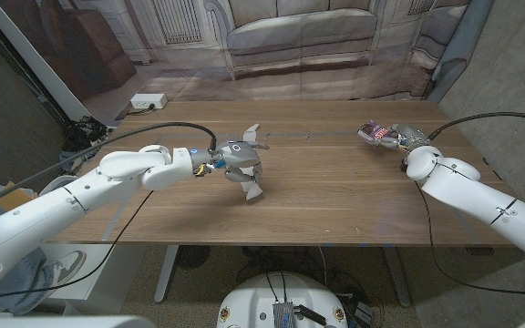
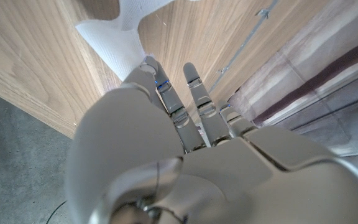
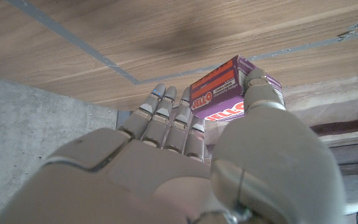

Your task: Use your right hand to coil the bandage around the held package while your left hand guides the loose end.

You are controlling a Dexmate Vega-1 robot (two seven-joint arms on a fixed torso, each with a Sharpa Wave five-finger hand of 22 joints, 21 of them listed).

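Purple box [image 1: 375,135] is grasped by right hand [image 1: 399,138] at frame upper right; white bandage [image 1: 252,191] is pinched by left hand [image 1: 237,158] at center.

Bandage [image 1: 252,189] left, package [image 1: 375,136] right

Left arm enters from the lower left corner of the head view and reaches toward the desk's [image 1: 335,196] middle. Left hand [image 1: 238,162] is above the surface, fingers [image 2: 194,93] extended, pinching a white bandage [image 1: 252,189]. Right arm enters from the lower right and extends to the far right part of the desk. Right hand [image 1: 406,138] grips a purple package [image 3: 219,91], fingers [image 3: 166,121] on 1 side, thumb on the other.
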